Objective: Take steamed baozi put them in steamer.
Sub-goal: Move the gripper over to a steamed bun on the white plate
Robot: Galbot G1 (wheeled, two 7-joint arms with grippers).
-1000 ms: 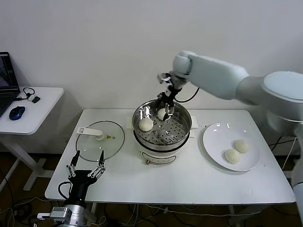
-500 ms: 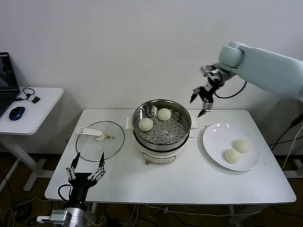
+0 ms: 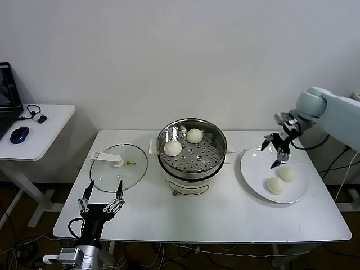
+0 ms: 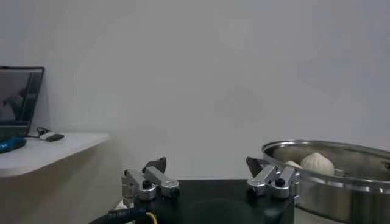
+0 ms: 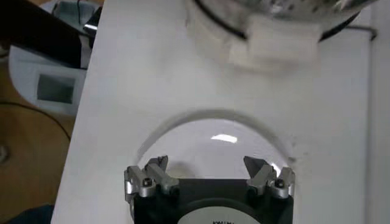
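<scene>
The steel steamer [image 3: 192, 147] sits mid-table on its white cooker base and holds two baozi, one at the left [image 3: 173, 148] and one at the back [image 3: 194, 135]. Two more baozi [image 3: 287, 174] [image 3: 275, 185] lie on the white plate [image 3: 256, 169] at the right. My right gripper [image 3: 271, 154] is open and empty, hovering over the plate's far part, just above the baozi. The right wrist view shows the plate [image 5: 201, 143] under its open fingers [image 5: 155, 167]. My left gripper [image 3: 102, 196] is parked open by the table's front left edge. Its wrist view shows the steamer [image 4: 332, 182] with a baozi [image 4: 317, 162].
A flat glass lid with a white handle [image 3: 119, 164] lies left of the steamer. A small side table [image 3: 34, 132] with a mouse and laptop stands at the far left. Bare tabletop runs along the front edge [image 3: 202, 222].
My right gripper let go of a baozi at the back of the steamer, rose and swung right, and now hangs open over the plate. The left arm has not moved.
</scene>
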